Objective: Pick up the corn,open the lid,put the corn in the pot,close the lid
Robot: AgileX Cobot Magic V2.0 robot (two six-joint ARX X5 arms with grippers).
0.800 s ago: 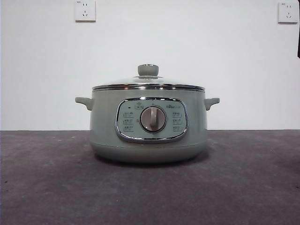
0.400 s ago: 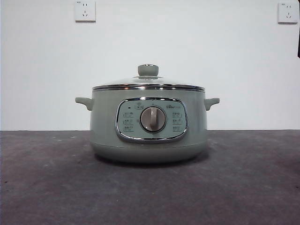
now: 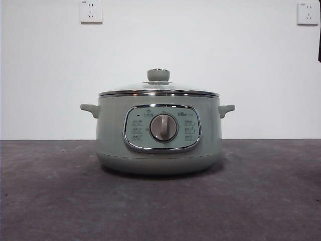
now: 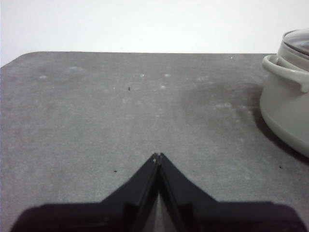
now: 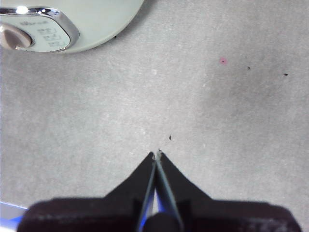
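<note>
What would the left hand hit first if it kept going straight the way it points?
Probably nothing: the left hand, shut, points across bare table toward its far edge. The pot sits off to one side.

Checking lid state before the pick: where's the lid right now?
Front view: the lid sits closed on the pot at table centre, knob up. Left wrist view shows its edge on the pot; neither gripper is near it.

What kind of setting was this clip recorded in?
Probably a lab or test bench rather than a kitchen: a lone pale sage-green electric pot on a bare dark grey tabletop, against a plain white wall with two wall sockets.
</note>
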